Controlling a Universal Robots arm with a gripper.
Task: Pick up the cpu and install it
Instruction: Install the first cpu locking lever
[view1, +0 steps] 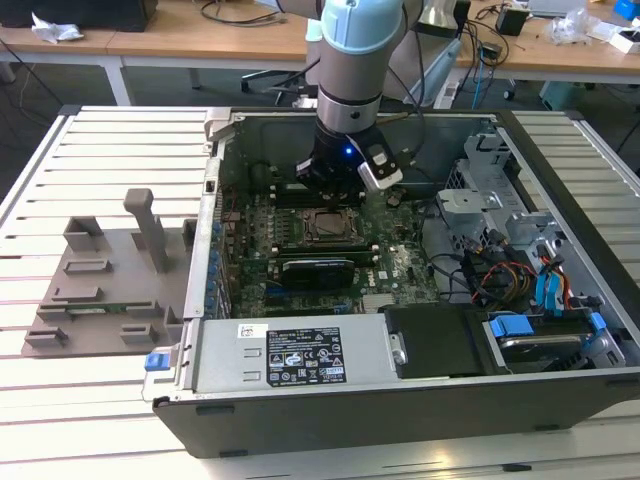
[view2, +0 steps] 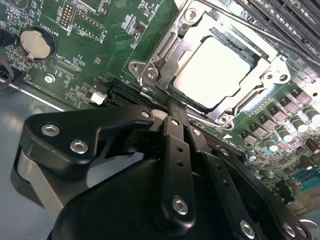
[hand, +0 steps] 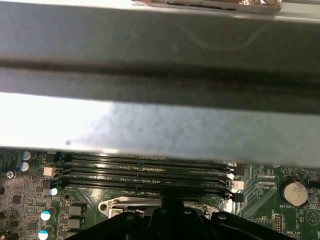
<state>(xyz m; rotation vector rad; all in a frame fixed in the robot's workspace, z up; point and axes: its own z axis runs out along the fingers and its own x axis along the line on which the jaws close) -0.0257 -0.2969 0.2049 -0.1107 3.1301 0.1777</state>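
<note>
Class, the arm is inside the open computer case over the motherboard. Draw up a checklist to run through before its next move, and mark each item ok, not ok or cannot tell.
1. cpu lies within the socket frame: ok.
2. cpu sits level and fully seated: cannot tell.
3. gripper is off the cpu, just beside the frame's edge: ok.
4. Gripper fingers open or shut: cannot tell.
5. Socket frame clamped down over the cpu: cannot tell.
6. Arm stands free of the black card in the exterior view: ok.
</note>
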